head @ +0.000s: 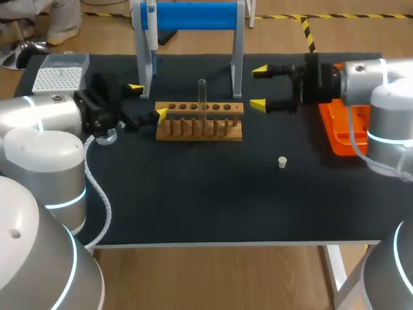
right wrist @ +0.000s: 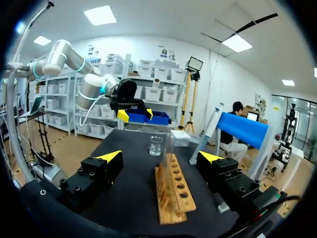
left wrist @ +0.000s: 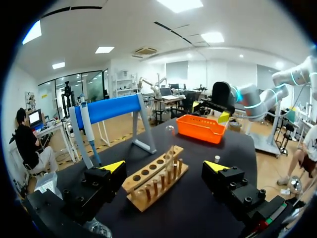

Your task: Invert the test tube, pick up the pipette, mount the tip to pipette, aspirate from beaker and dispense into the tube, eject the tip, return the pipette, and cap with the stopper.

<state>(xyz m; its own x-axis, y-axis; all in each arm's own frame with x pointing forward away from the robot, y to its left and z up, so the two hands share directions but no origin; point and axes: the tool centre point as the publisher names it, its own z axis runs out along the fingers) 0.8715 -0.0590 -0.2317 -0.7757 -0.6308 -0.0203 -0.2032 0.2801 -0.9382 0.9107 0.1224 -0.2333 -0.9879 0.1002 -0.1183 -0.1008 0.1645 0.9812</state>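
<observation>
silver arms (head: 39,119) (head: 390,97) with cyan rings (head: 64,201), black yellow-tipped grippers (head: 148,101) (head: 259,87).

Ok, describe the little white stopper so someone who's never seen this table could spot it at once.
On the black table, find the wooden test tube rack in the middle. Between it and the orange plastic tray, but nearer the table's front edge, the small white stopper sits alone on bare surface. It is far smaller than anything near it and touches nothing.

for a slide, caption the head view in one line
Wooden rack holding an upside-down test tube, flanked by open left claw and right claw; stopper lies apart
</observation>
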